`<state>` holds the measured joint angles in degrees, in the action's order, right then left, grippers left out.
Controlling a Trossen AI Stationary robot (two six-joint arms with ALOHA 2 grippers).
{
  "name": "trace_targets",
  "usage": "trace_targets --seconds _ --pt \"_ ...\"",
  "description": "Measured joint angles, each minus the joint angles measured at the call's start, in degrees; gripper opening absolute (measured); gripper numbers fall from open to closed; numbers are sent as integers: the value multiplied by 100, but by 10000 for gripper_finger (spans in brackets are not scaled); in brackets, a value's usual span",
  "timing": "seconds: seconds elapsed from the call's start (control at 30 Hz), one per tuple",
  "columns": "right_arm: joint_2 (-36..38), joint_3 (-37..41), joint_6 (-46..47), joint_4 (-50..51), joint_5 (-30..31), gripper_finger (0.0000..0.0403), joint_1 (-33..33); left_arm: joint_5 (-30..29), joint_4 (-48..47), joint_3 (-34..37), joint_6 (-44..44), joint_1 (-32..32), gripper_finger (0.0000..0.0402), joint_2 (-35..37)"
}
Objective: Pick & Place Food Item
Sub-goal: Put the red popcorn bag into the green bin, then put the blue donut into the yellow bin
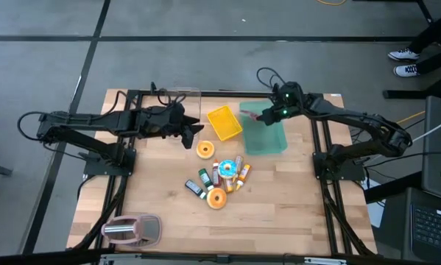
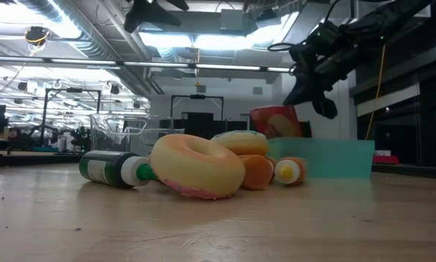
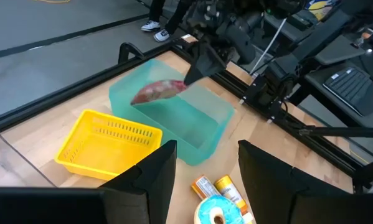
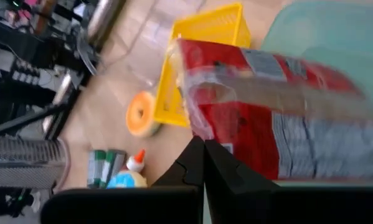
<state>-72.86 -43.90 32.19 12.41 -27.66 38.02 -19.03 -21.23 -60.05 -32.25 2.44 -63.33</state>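
A red, crinkled food packet (image 4: 267, 106) hangs over the far end of the teal bin (image 1: 268, 138), with my right gripper (image 4: 203, 144) shut on it. In the left wrist view the packet (image 3: 156, 92) sits just inside the bin's far rim (image 3: 174, 118). A yellow basket (image 1: 224, 122) stands on the table left of the bin. My left gripper (image 3: 205, 152) hovers open above the table left of the basket, nothing between its fingers. My right gripper pinches the packet's end edge (image 4: 198, 127) between its two shut fingers, slanting down from the table's right side. The packet lies tilted, stretching away from the fingers over the bin. Whether its lower part touches the bin I cannot tell.
Two donuts (image 1: 205, 149) (image 1: 216, 199), small bottles and tubes (image 1: 227, 173) lie in a cluster at the table's middle. A clear container (image 1: 180, 99) stands at the far left, a toaster (image 1: 132, 230) at the near left corner. A person's shoes (image 1: 406, 62) show beyond the table.
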Motion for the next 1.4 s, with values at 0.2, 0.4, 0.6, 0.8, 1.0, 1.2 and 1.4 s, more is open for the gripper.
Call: trace_targets --seconds 0.2,0.4,0.6,0.8,1.0,1.2,1.4 --pt "2 -48 -296 223 -331 0 319 97 0 0 2 171 168 0" --pt "1 -48 -968 1041 -430 0 441 98 0 0 48 271 168 0" --pt "-148 -48 -1404 1208 -522 0 596 107 0 0 105 400 168 0" --pt "-199 -52 -1705 1219 -635 17 571 171 0 0 102 422 168 0" --pt "-199 -52 -1649 1210 -1020 128 564 168 2 0 2 422 168 0" --pt "-199 -52 -1627 1210 -1074 237 566 171 2 0 2 422 168 0" --pt "-189 -52 -1274 979 -1487 270 556 220 5 0 363 422 169 0"
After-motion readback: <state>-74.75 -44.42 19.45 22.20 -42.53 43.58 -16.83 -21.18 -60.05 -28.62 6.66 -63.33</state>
